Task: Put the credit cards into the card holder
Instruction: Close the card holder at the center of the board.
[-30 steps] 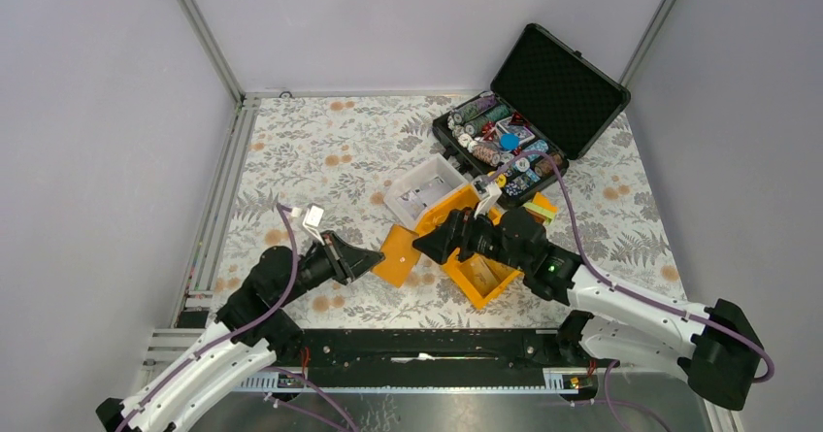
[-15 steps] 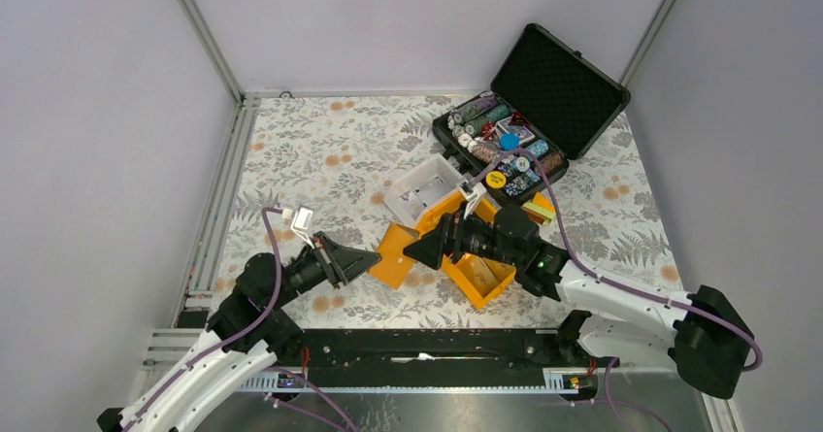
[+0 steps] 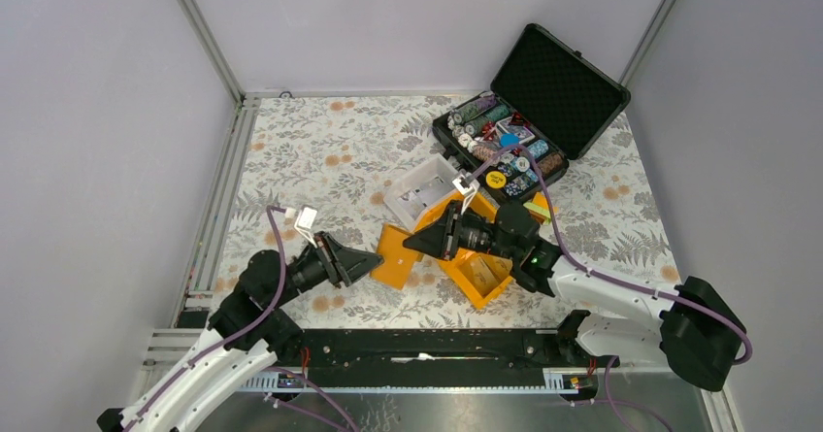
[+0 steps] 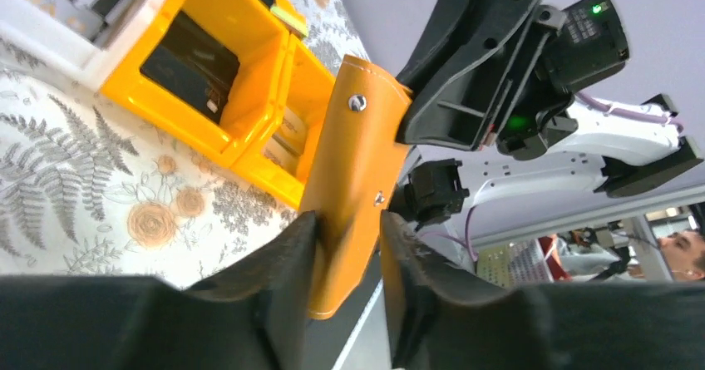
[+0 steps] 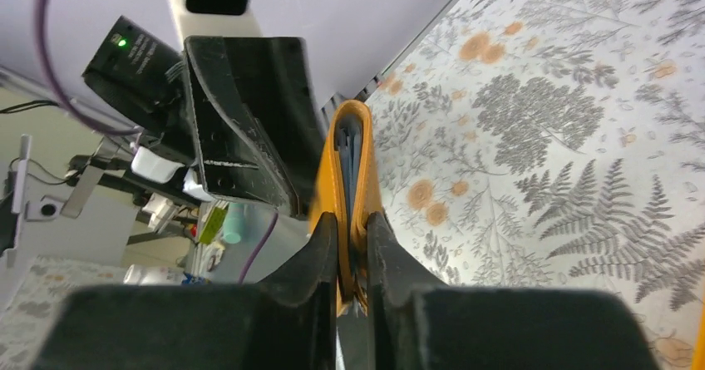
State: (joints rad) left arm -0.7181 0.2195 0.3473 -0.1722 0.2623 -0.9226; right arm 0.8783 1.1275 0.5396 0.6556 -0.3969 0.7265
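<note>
The orange card holder (image 3: 396,254) hangs folded above the cloth between the two grippers. My right gripper (image 3: 412,241) is shut on its right edge; in the right wrist view the fingers (image 5: 352,224) pinch both orange flaps (image 5: 337,179). Pale blue-grey layers (image 5: 352,158) show inside the fold; I cannot tell credit cards from pockets there. My left gripper (image 3: 374,259) stands open around the holder's other end. In the left wrist view its fingers (image 4: 349,229) are spread, with the holder's snap-dotted face (image 4: 357,154) between them.
An orange compartment bin (image 3: 480,267) sits just right of the holder, under the right arm. A clear white tray (image 3: 422,191) lies behind it. At the back right a black case (image 3: 505,150) of poker chips stands with its lid (image 3: 558,87) open.
My right gripper moved left and shut on the card holder. My left gripper, shut on the holder before, has opened its fingers.
</note>
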